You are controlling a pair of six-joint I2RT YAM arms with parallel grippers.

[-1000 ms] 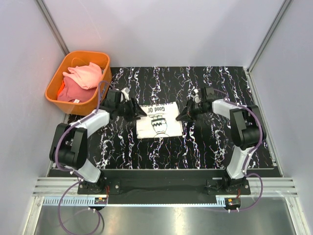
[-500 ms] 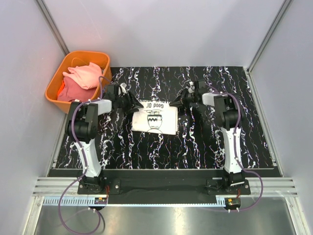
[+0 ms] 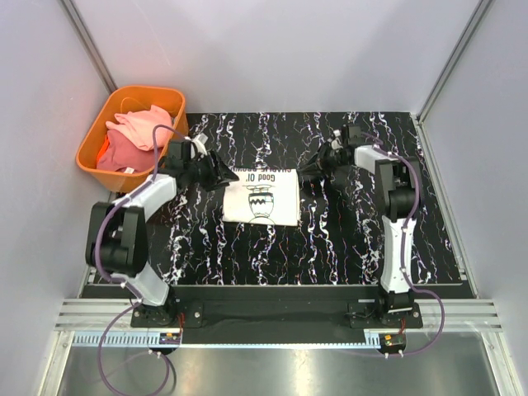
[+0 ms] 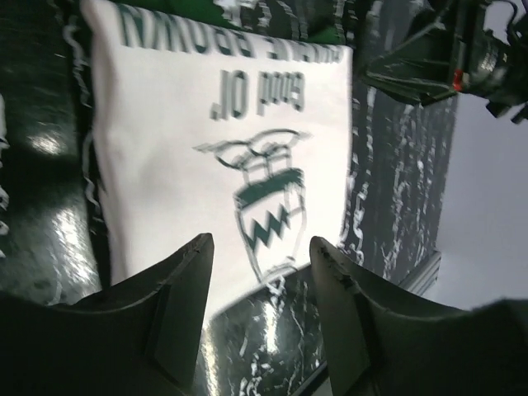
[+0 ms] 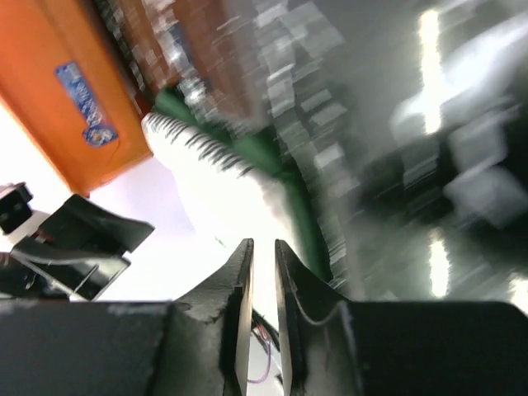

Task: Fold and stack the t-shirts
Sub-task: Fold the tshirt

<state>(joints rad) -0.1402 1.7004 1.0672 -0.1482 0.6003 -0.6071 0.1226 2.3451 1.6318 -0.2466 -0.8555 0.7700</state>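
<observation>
Shirt heading: we are seeing the cream t-shirt lying folded and flat on the table. Its lettering is reading upside down from the bases' side. The lettering end, with a green strip, is pointing away from the bases and the cartoon end toward them.
Shirt long axis: it is running from one gripper toward the other, a little longer than near-to-far.
Shirt position: it is lying between the two grippers and nearer the bases than both.
Left arm: the elbow is sitting low and out to the left, with the forearm reaching diagonally to the shirt's far-left corner.
Left gripper: the fingers are standing well apart with nothing between them, and the shirt is lying ahead of them.
Right arm: it is standing tall, with the forearm turned left toward the far-right corner.
Right gripper: the fingers are showing only a narrow slit, with nothing in it.
Off-task items: the orange basket, out beyond the left gripper, is holding a pink tee and a coral tee.
Change: a second ago the shirt was lying skewed and nearer the bases. It is now sitting squarer, and both grippers are standing farther out.
</observation>
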